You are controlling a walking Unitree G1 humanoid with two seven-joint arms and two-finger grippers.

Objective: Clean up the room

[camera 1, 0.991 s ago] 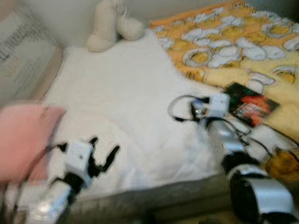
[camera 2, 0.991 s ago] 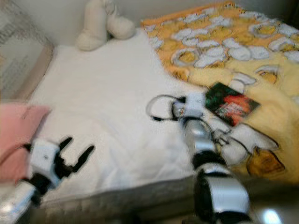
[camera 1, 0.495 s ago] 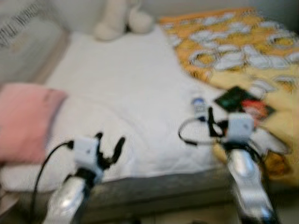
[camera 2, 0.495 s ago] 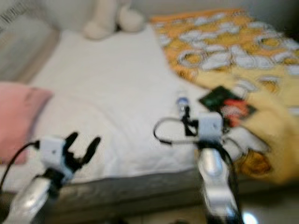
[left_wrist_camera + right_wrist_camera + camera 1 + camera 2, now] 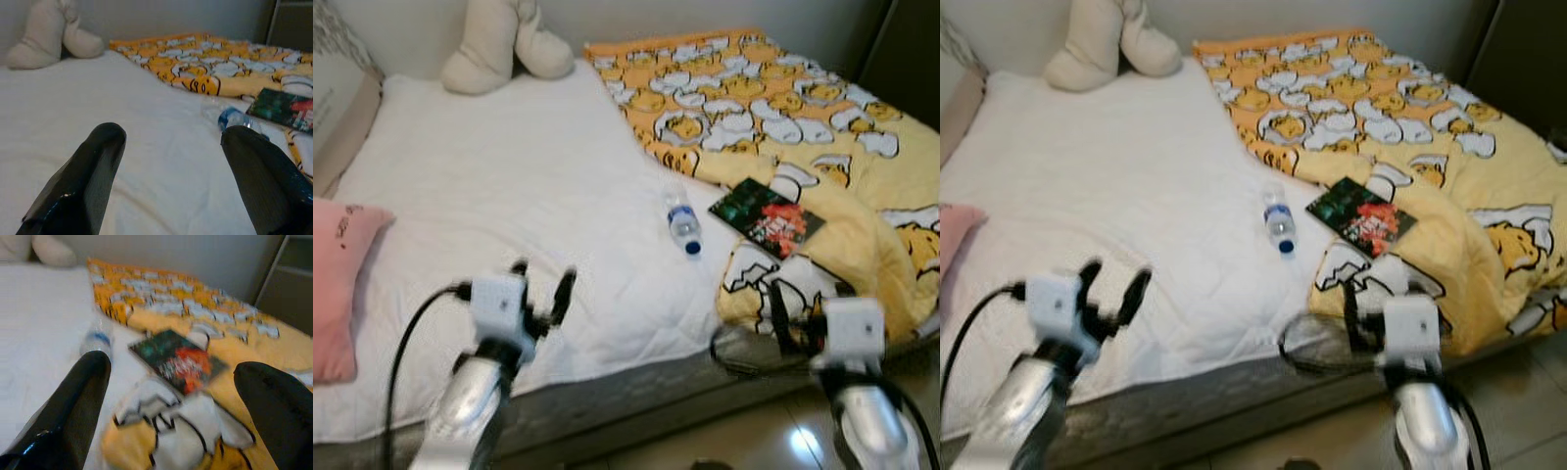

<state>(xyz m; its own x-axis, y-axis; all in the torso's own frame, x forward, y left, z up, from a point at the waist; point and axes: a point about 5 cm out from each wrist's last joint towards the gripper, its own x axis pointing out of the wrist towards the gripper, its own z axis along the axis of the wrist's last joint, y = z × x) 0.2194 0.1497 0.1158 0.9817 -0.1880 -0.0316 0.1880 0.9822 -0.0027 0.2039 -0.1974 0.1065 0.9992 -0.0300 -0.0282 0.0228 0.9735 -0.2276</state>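
A clear plastic water bottle (image 5: 682,222) with a blue cap lies on the white bed sheet (image 5: 489,176). Just to its right a dark book (image 5: 767,216) with a red and green cover rests on the yellow patterned blanket (image 5: 783,108). My left gripper (image 5: 542,288) is open over the sheet near the bed's front edge, left of the bottle. My right gripper (image 5: 1369,316) is open at the front edge of the bed, below the book. The bottle (image 5: 234,117) and book (image 5: 286,107) lie ahead of the left fingers (image 5: 93,171). The book (image 5: 178,360) lies ahead of the right fingers (image 5: 73,401).
A cream plush toy (image 5: 499,44) sits at the head of the bed by the wall. A pink pillow (image 5: 337,284) lies at the left edge. A dark cabinet (image 5: 1518,59) stands at the far right. Tiled floor (image 5: 1518,411) runs along the bed's front.
The camera has pulled back and shifted, so more of the bed's right side shows. My right gripper has drawn back from beside the bottle to the bed's front edge. The left gripper stays open.
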